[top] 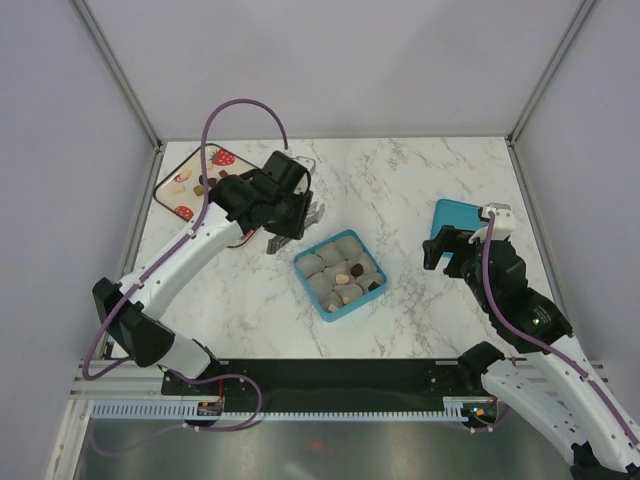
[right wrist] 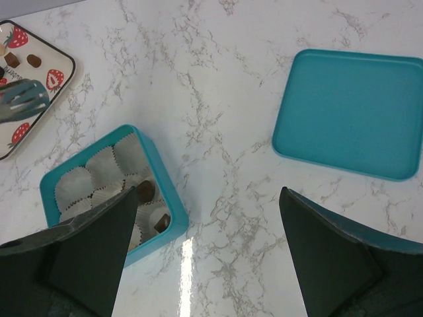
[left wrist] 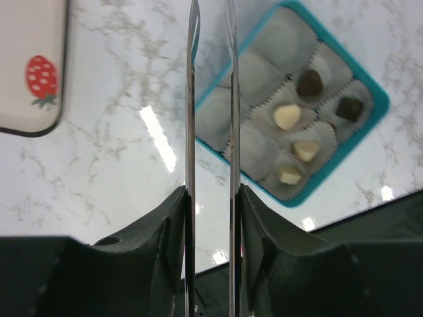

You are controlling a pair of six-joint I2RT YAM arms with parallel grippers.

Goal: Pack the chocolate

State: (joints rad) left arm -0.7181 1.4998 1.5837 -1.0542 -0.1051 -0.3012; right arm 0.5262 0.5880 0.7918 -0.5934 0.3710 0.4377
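Observation:
Several chocolate pieces (top: 190,182) lie on the strawberry-print tray (top: 172,198) at the back left. More cream and dark pieces (left wrist: 287,117) sit in paper cups inside the teal box (top: 300,262). My left gripper (top: 298,215) hovers between tray and box, shut on a pair of thin metal tongs (left wrist: 192,99). The tong blades stand slightly apart with nothing showing between them, and their tips run out of the left wrist view. My right gripper (top: 445,250) stands open and empty, right of the box and beside the lid.
The box's teal lid (top: 455,218) lies flat at the right of the marble table. Several paper cups in the box (right wrist: 165,191) hold nothing. Metal frame posts border the table at the back corners.

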